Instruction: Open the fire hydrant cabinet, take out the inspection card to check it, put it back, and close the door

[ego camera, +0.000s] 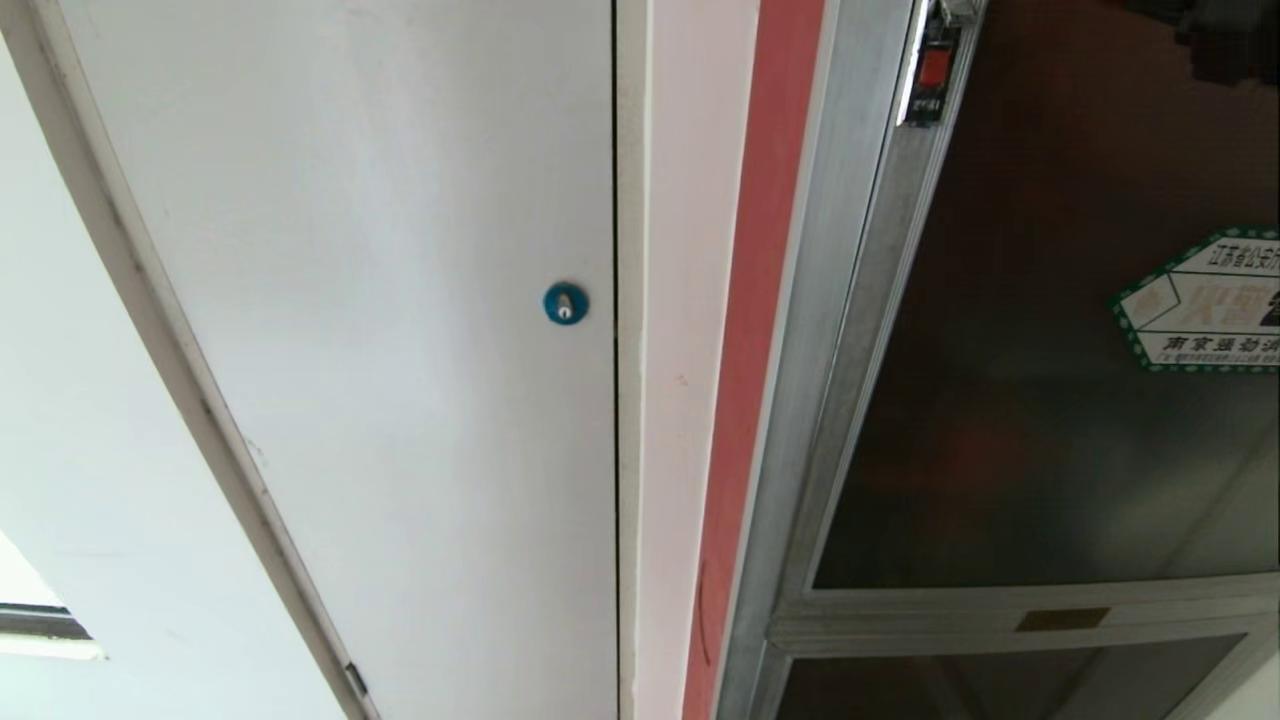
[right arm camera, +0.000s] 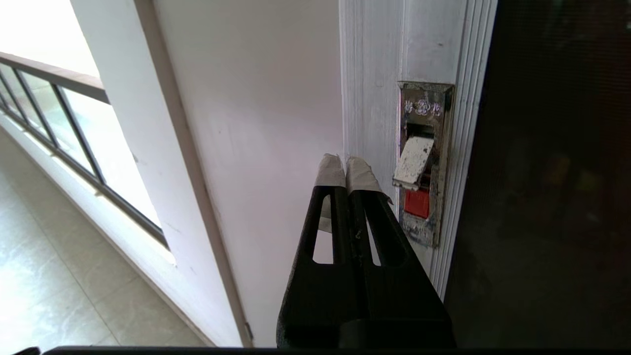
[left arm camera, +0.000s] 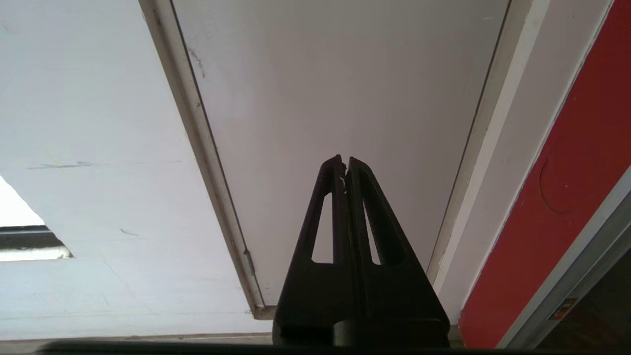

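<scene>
Head view: the tall silver aluminium-framed fire hydrant cabinet (ego camera: 800,420) fills the right side, its dark tinted glass door (ego camera: 1040,400) closed (green-bordered hexagonal sticker (ego camera: 1210,300) on it), beside a plain white door (ego camera: 380,350) with a blue round lock (ego camera: 565,302). Left wrist view: the left gripper (left arm camera: 345,160) hangs before that white door, fingers pressed together. Right wrist view: the right gripper (right arm camera: 346,159), taped tips together, empty, sits just beside the small red latch (right arm camera: 418,202).

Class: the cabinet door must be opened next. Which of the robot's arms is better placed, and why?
The right. Its shut claw sits beside the door's latch; the left claw, also shut, faces the plain white door.
</scene>
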Tool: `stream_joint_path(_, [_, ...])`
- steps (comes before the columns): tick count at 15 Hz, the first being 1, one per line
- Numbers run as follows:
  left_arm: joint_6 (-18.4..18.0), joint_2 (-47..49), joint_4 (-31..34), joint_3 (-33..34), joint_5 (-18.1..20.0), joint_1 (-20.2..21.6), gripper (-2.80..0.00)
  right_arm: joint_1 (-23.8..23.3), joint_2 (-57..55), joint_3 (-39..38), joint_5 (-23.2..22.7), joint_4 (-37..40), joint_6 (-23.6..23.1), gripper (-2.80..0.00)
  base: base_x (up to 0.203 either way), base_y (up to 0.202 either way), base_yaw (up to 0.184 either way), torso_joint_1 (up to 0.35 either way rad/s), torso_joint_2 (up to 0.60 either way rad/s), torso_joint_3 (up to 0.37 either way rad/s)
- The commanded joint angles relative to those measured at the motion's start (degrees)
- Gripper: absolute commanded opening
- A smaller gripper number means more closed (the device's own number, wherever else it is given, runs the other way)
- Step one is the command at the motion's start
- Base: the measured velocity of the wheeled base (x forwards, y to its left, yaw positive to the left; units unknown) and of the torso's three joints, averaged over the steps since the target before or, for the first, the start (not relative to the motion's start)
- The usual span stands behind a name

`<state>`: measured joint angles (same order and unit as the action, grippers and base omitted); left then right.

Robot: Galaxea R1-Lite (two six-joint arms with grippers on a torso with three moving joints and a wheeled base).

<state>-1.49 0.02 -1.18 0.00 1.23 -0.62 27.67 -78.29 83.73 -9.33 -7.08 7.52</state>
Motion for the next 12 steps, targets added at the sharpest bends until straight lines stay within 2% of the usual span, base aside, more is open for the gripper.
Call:
stream_joint_path(1, [-0.01,0.03,0.04,0.70,0.00,0.01,-2.80,-0.59,-3.54,1.98,0.37,-0.21,0.04,-2.80,0.000,0.000,0.000,0.000,0.00,0.000])
stream_joint_path(5, [-0.01,-0.01,-0.05,0.70,0.00,0.01,-2.80,-3.17,-4.71,2.31,1.35,-0.55,0.04,-2.80,0.000,0.000,0.000,0.000,0.00,0.000])
stream_joint_path(12, [-0.01,-0.02,-0.05,0.70,0.00,0.01,-2.80,-4.82,-6.11,1.02,1.42,-0.57,0.29,-2.80,0.000,0.000,0.000,0.000,0.00,0.000])
